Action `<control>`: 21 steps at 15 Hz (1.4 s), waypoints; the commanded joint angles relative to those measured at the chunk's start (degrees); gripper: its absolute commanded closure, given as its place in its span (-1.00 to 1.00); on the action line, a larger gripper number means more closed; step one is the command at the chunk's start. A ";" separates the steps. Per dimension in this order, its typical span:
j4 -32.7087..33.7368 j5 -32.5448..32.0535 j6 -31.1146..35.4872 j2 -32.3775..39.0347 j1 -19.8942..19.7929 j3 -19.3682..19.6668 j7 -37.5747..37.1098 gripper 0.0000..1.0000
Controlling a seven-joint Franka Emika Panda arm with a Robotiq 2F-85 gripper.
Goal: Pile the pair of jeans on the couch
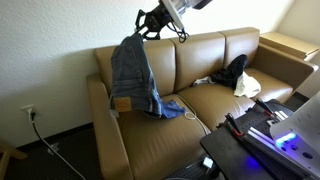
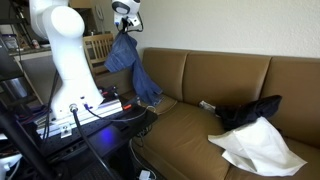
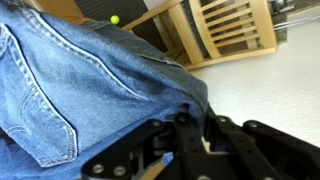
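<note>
The camera is facing the couch (image 1: 200, 65) frontally in an exterior view, and looking along its seat past the arm (image 2: 65, 60) in an exterior view; both are sharing the pair of jeans (image 1: 133, 75), which the wrist view is hugging closely.

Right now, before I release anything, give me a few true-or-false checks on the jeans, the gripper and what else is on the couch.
1. The gripper holds the pair of jeans up, so they hang over one end of the couch. True.
2. The jeans lie flat across both seat cushions. False: they hang from the gripper, and only their lower end rests on the seat by the armrest.
3. A white cloth lies beside a black item on the far seat cushion. True.
4. The black item is on the floor. False: it sits on the couch, against the back cushion.
</note>
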State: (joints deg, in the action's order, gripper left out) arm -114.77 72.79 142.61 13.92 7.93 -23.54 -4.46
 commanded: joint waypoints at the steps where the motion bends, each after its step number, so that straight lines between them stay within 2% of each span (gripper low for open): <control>1: -1.67 10.97 -8.22 -6.65 -0.77 4.37 6.45 0.92; 5: -1.90 18.14 -18.93 -8.51 -2.28 11.13 7.16 0.92; 7: -1.10 18.61 -25.48 -7.39 -3.06 13.91 6.18 0.92; 9: -1.75 17.27 -26.81 -8.13 -2.46 15.25 7.14 0.92; 15: -13.21 18.81 -12.61 -20.07 4.00 11.41 23.53 0.92; 17: -17.84 21.25 -6.69 -24.48 6.60 8.62 28.93 0.92; 19: -19.22 25.29 -1.91 -26.96 8.04 6.64 34.13 0.92; 21: -20.79 29.54 -1.66 -30.18 8.21 6.32 36.64 0.92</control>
State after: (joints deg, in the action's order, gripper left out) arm -132.48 96.38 139.99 -9.95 16.22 -16.96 27.34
